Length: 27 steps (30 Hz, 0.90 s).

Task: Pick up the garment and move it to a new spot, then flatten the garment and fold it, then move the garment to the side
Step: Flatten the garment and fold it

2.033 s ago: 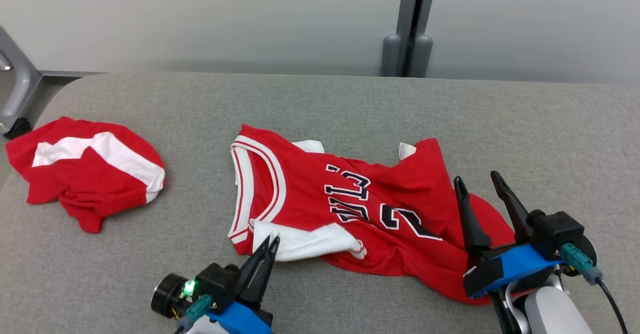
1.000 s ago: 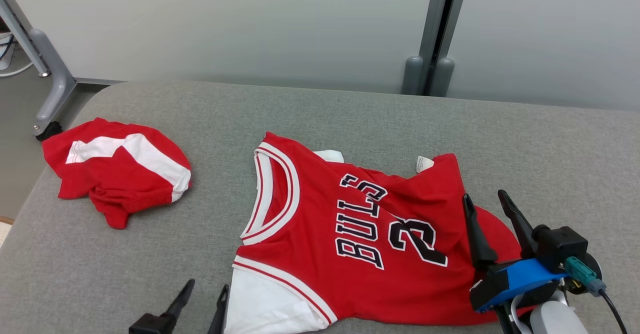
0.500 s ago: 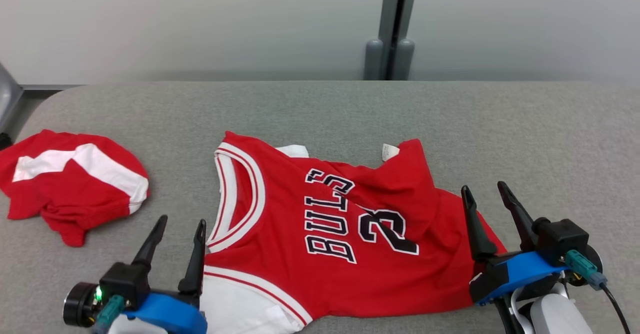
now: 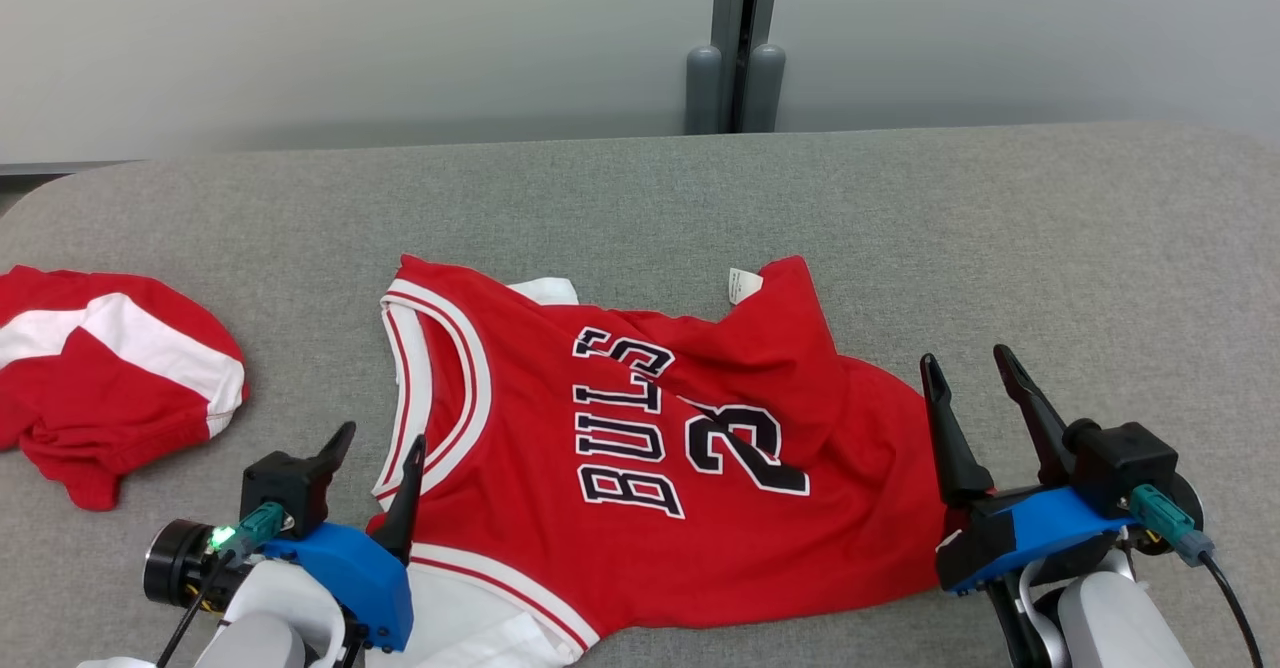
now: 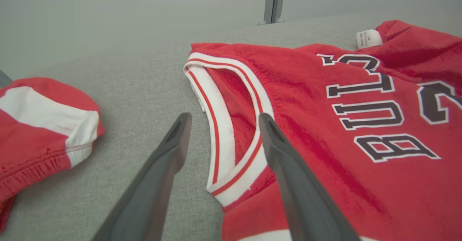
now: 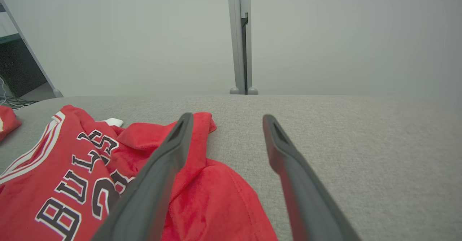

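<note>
At the near edge of the bench (image 4: 900, 208), left of centre, the left gripper (image 4: 380, 438) has its jaws released and grasps nothing. In the left wrist view the left gripper (image 5: 224, 116) straddles the neck end of the jersey (image 5: 325, 132): one finger is over bare grey cloth, the other over the red shoulder, with the white neck trim (image 5: 220, 136) between them. Whether either finger touches the fabric I cannot tell.

Toward the near right corner, the right gripper (image 4: 964, 356) also has its jaws released and empty. In its own wrist view the right gripper (image 6: 228, 117) has one finger over the hem end of the jersey (image 6: 72, 183) and the other over bare bench.

The jersey (image 4: 640, 448) lies front up in the middle of the bench, close to the near edge. Its neck points to the left edge and its hem to the right. It is red with white trim and black "BULLS" and "23". Its right half is rumpled, and the far hem corner is turned over, showing a white label (image 4: 744, 284).

A second garment (image 4: 110, 388), red and white, is bunched at the left edge, well apart from the jersey.

Behind the far edge stand a pale wall (image 4: 350, 38) and a grey post (image 4: 735, 38).
</note>
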### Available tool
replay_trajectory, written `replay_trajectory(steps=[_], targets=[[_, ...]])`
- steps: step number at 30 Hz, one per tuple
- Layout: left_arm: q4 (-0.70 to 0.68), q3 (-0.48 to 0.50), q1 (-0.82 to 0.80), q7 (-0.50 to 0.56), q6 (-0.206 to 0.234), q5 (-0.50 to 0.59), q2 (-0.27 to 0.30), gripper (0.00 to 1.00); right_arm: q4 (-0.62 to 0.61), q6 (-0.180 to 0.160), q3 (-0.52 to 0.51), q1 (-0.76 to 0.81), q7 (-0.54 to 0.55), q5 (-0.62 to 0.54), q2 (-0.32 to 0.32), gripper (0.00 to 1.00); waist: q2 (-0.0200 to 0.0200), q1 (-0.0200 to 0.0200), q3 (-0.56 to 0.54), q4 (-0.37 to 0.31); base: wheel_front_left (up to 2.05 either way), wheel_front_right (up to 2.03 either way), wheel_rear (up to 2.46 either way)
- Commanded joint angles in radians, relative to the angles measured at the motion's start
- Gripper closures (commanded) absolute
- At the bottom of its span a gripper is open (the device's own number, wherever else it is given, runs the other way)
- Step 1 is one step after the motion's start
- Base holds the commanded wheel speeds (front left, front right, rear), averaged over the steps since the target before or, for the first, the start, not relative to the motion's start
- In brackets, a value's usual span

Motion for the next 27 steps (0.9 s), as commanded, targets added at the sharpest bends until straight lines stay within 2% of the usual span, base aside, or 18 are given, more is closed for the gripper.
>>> replay_trajectory(steps=[1, 10, 16, 17, 18, 20, 23, 27], targets=[[0.014, -0.003, -0.016, 0.009, -0.004, -0.008, -0.002, 0.0, 0.002, 0.0, -0.001, -0.013, -0.005, -0.001, -0.002, 0.0, -0.0001, 0.0, 0.002, -0.002, 0.0, 0.0, 0.0], [0.169, -0.038, -0.028, 0.107, -0.036, -0.041, -0.02, 0.0, 0.009, 0.0, 0.0, -0.017, -0.013, 0.005, -0.002, 0.0, -0.0001, 0.0, 0.015, -0.011, 0.0, 0.0, 0.0], [0.239, -0.07, -0.053, 0.121, -0.059, -0.048, -0.038, 0.0, 0.01, 0.0, 0.002, -0.022, -0.016, 0.003, -0.002, 0.0, -0.0001, 0.0, 0.016, -0.015, 0.0, 0.0, 0.0], [0.248, -0.071, -0.059, 0.116, -0.063, -0.05, -0.042, 0.07, 0.011, 0.0, 0.001, -0.022, -0.016, 0.002, -0.002, 0.0, -0.0001, 0.0, 0.015, -0.016, 0.0, 0.0, 0.0], [0.257, -0.071, -0.066, 0.111, -0.064, -0.054, -0.045, 0.54, 0.011, 0.0, 0.001, -0.023, -0.017, 0.001, -0.002, 0.0, -0.0001, 0.0, 0.014, -0.016, 0.0, 0.0, 0.0], [0.273, -0.073, -0.084, 0.093, -0.066, -0.051, -0.047, 1.0, 0.011, 0.0, 0.002, -0.023, -0.018, -0.001, -0.002, 0.0, -0.0001, 0.0, 0.012, -0.017, 0.0, 0.0, 0.0], [0.276, -0.068, -0.117, 0.046, -0.066, -0.045, -0.047, 1.0, 0.009, 0.0, 0.002, -0.021, -0.017, -0.003, -0.002, 0.0, -0.0001, 0.0, 0.009, -0.017, 0.0, 0.0, 0.0], [0.265, -0.052, -0.154, -0.034, -0.045, -0.032, -0.044, 1.0, 0.007, 0.0, 0.0, -0.02, -0.019, -0.008, -0.002, 0.0, -0.0001, 0.0, 0.009, -0.016, 0.0, 0.0, 0.0]])
